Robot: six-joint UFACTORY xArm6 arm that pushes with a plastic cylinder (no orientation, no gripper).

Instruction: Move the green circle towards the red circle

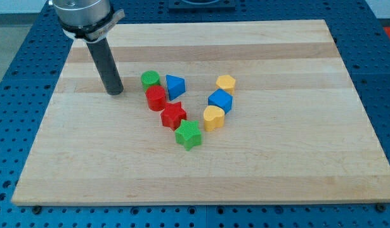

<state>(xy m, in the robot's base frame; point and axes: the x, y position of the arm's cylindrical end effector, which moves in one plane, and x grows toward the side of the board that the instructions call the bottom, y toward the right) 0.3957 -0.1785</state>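
Green circle (150, 79) is already touching red circle (156, 98); my tip (115, 92), w/ no pincer, is sitting left, risking overshoot into blue block (175, 87).

Green circle (150, 79): a short round block, lying flat, upper left of the cluster. Red circle (156, 98): similar round block, flat, directly below it toward the view's bottom, touching.

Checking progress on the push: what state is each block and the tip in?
green circle: touching red circle.
red circle: upright, against red star.
green star: beside red star.
blue triangle, blue cube, yellow blocks: untouched.
my tip: left of green circle, apart.
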